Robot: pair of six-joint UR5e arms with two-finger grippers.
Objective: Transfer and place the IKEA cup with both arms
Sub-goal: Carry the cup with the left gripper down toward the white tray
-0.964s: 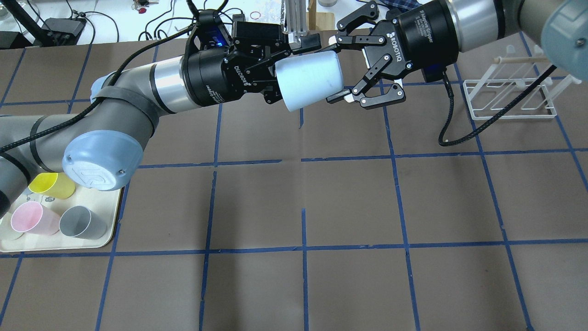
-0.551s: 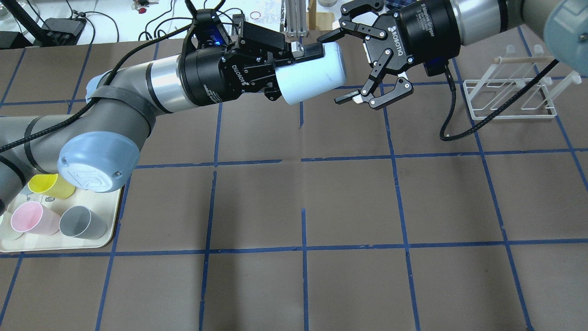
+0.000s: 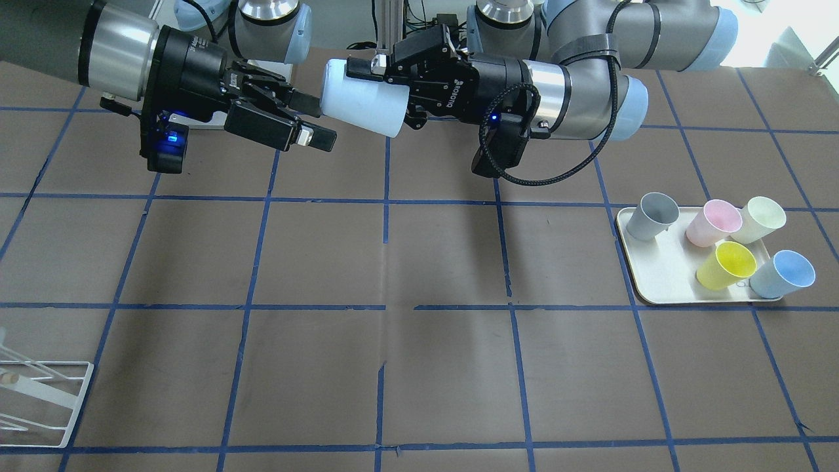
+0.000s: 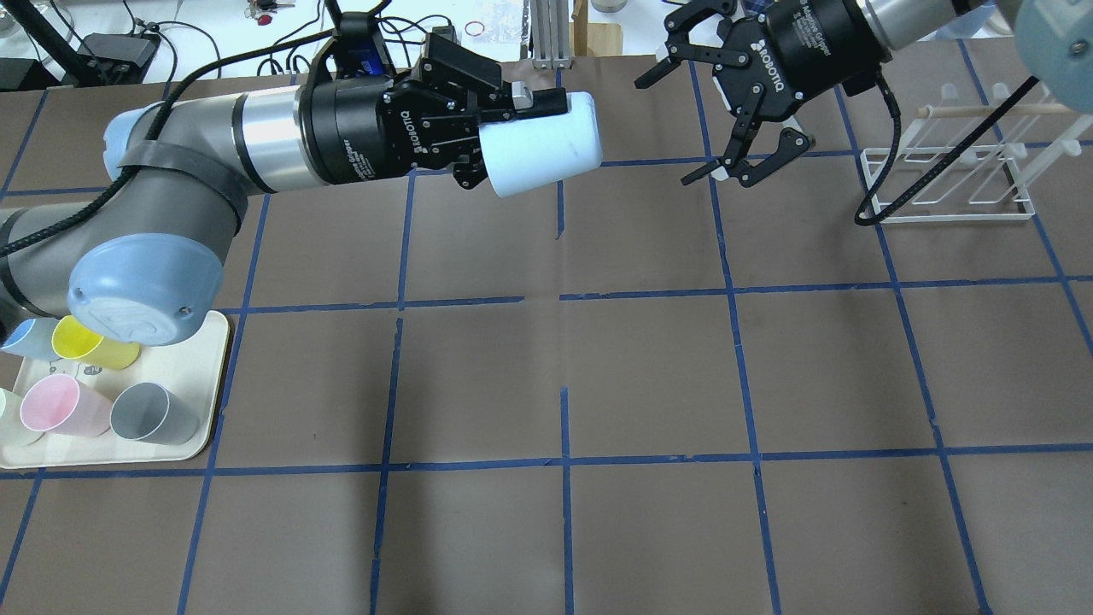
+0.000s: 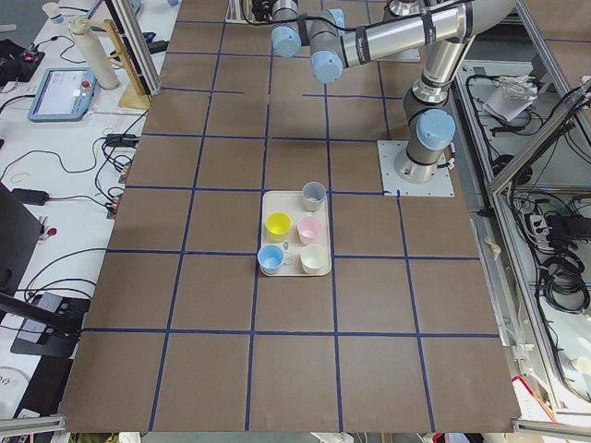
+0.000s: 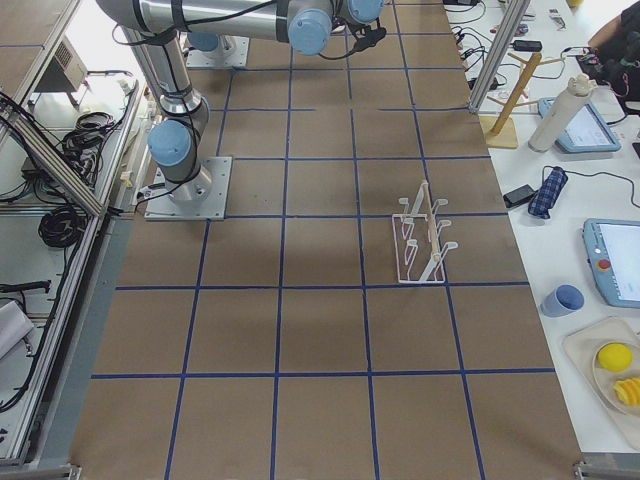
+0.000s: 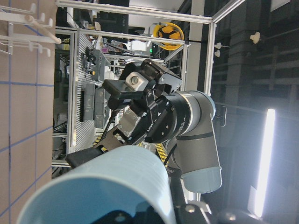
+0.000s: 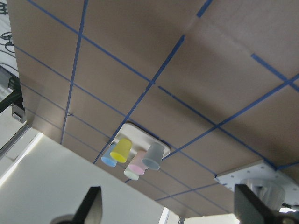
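Hanging over the far half of the bench [image 4: 649, 376], both arms meet in mid-air: left arm [image 4: 171, 179] reaching in level, right arm [image 3: 59, 39] facing it. A white wire rack [image 4: 948, 184] stands on the right arm's side and a tray [image 3: 655, 282] of spare cups on the left arm's.

The IKEA cup [image 4: 555, 141] lies sideways, well clear of the bench. The left claw [image 4: 519, 141] pinches it, with its base toward the right claw [image 4: 664, 132], which is spread wide, empty and apart from the cup.

Risks, as I judge them:
- Wrists knocking together if the right arm closes in off-line.
- Cup falling to the bench if the left claw lets go before the right one has pinched.
- Smooth, tapered plastic squirting out of a pinch on the narrow end.
- A fingertip jabbing the base and shoving the cup loose.

Views:
- Front-facing shows the pale blue twin [image 3: 783, 274] whole on the tray. Overhead shows much of it below the left arm's elbow.
- Left wrist shows the cup's rim and the right claw at an angle.
- Right wrist shows only bench, tray and its own spread fingertips [image 8: 91, 205], with no held cup, so line-up cannot be checked there.
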